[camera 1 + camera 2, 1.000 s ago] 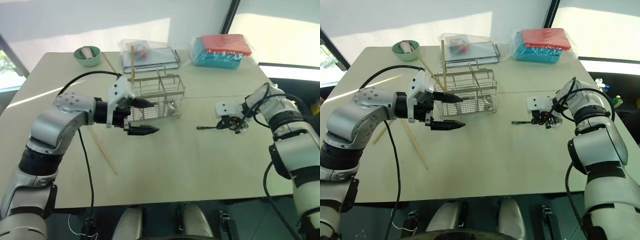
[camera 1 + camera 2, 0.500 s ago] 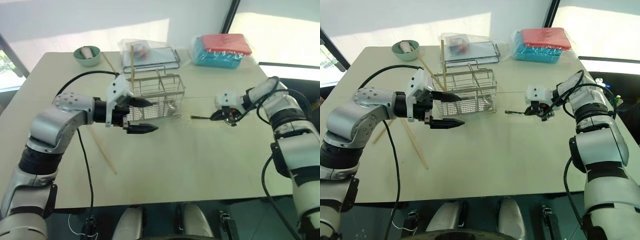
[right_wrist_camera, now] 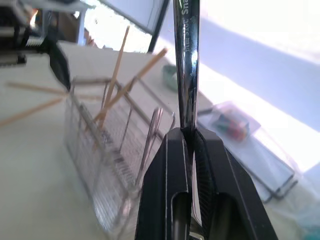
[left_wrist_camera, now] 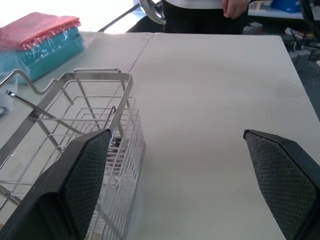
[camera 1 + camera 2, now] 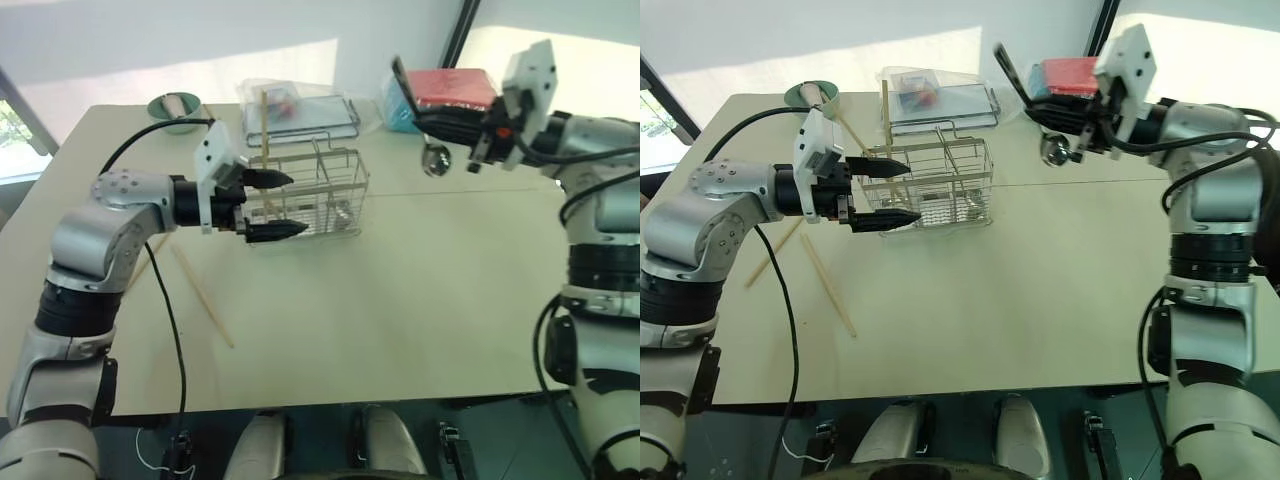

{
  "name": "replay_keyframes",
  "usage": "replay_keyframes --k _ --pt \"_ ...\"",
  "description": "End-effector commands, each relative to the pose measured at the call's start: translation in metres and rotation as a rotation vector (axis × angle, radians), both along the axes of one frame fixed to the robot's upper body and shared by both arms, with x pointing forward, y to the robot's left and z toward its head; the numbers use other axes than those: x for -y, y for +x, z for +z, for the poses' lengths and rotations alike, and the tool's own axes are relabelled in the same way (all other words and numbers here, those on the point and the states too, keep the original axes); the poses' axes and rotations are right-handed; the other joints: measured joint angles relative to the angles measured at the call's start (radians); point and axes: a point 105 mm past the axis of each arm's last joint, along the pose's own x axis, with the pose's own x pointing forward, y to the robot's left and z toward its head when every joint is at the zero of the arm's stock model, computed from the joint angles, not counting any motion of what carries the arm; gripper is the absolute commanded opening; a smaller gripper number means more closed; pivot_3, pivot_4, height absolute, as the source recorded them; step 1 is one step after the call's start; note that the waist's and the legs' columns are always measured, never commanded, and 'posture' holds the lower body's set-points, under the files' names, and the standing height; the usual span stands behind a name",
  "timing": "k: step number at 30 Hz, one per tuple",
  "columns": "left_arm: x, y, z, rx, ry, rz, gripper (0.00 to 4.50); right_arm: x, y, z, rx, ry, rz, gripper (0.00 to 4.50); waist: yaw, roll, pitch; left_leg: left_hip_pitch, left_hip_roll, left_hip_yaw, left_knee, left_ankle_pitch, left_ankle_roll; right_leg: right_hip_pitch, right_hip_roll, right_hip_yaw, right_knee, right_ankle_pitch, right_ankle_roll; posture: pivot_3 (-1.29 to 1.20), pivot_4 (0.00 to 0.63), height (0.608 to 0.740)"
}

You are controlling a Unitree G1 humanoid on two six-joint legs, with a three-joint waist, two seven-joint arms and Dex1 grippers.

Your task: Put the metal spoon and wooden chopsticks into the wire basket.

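I've got the metal spoon (image 5: 433, 158) pinched mid-handle in the right gripper (image 5: 447, 125), upper right of frame — slim, stiff, probably slippery. Left gripper (image 5: 272, 205) gapes beside the wire basket (image 5: 318, 192), centre-left.

Spoon (image 3: 186, 60) handle: small stamped letters run along shiny metal. Part looks like "Sha"; rest cut off or blurred, can't read whole word. No other words, numbers or signs to read.
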Motion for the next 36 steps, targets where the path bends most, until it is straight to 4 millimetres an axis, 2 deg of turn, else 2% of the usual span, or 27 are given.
replay_keyframes --k 1,6,9,14,17,23,24,26,31,34,36 --pt "-0.003 0.002 0.019 0.08 -0.012 0.015 4.5 -0.026 0.0 0.017 0.074 0.094 -0.026 0.04 0.002 0.0 0.0 0.0 0.0 0.0 0.0 0.0 0.0 0.0 0.0 0.0 0.0 0.0 0.0 0.0 0.15 0.667" --pt "-0.006 0.003 0.021 0.086 -0.009 0.033 4.5 -0.048 0.016 0.015 0.076 0.177 -0.08 0.04 0.007 -0.002 -0.001 -0.002 -0.002 0.0 0.001 0.001 -0.001 -0.002 -0.001 0.0 0.006 0.0 0.0 0.0 0.15 0.667" --pt "-0.009 0.002 0.022 0.09 -0.009 0.044 4.5 -0.054 0.025 0.012 0.073 0.211 -0.108 0.04 0.005 -0.002 -0.001 -0.003 -0.003 0.0 0.001 0.001 -0.001 -0.002 -0.001 0.0 0.006 0.0 0.0 0.0 0.15 0.667" --pt "-0.014 0.001 0.026 0.101 -0.011 0.074 4.5 -0.063 0.041 -0.005 0.03 0.269 -0.163 0.04 -0.003 -0.002 -0.001 -0.002 -0.002 0.0 0.0 0.0 0.0 -0.004 0.0 0.001 0.009 0.0 0.0 0.0 0.15 0.667" --pt "-0.017 0.0 0.026 0.105 -0.009 0.086 4.5 -0.068 0.041 -0.016 -0.019 0.306 -0.161 1.15 -0.003 -0.002 -0.001 -0.002 -0.002 0.0 0.0 0.0 0.0 -0.005 0.0 0.001 0.009 0.0 -0.001 0.0 0.15 0.667" --pt "-0.021 0.0 0.027 0.109 -0.009 0.107 4.5 -0.07 0.037 -0.024 -0.026 0.317 -0.179 4.28 -0.001 -0.002 -0.001 -0.002 -0.002 0.0 0.0 0.0 0.0 -0.004 0.0 0.001 0.009 0.0 0.0 0.0 0.15 0.667" --pt "-0.022 0.0 0.026 0.11 -0.009 0.109 4.5 -0.068 0.036 -0.023 -0.022 0.318 -0.188 4.42 -0.001 -0.002 -0.001 -0.002 -0.002 0.0 0.0 0.0 0.0 -0.004 0.0 0.001 0.009 0.0 0.0 0.0 0.15 0.667" --pt "-0.023 0.002 0.027 0.112 -0.01 0.115 4.5 -0.063 0.035 -0.018 -0.004 0.32 -0.204 4.42 -0.001 -0.002 -0.001 -0.002 -0.002 0.0 0.0 0.0 0.0 -0.005 0.0 0.001 0.009 0.0 0.0 0.0 0.15 0.667" --pt "-0.029 0.005 0.028 0.113 -0.019 0.154 4.5 -0.036 0.022 0.019 0.072 0.331 -0.208 4.42 0.003 -0.002 -0.001 -0.002 -0.002 0.0 0.001 0.0 0.0 -0.004 0.0 0.001 0.009 0.0 0.0 0.0 0.15 0.667" --pt "-0.044 0.011 0.032 0.105 -0.035 0.228 4.5 -0.021 -0.005 0.042 0.113 0.267 -0.102 4.42 0.004 -0.002 -0.001 -0.002 -0.002 0.0 0.0 0.0 0.001 -0.004 0.0 0.001 0.009 0.0 0.0 0.0 0.15 0.667" --pt "-0.056 0.017 0.035 0.104 -0.041 0.291 4.5 -0.015 -0.024 0.046 0.106 0.212 -0.015 4.42 0.002 -0.002 -0.001 -0.002 -0.002 0.0 0.0 0.0 0.001 -0.004 0.0 0.001 0.009 0.0 0.0 0.0 0.15 0.667"
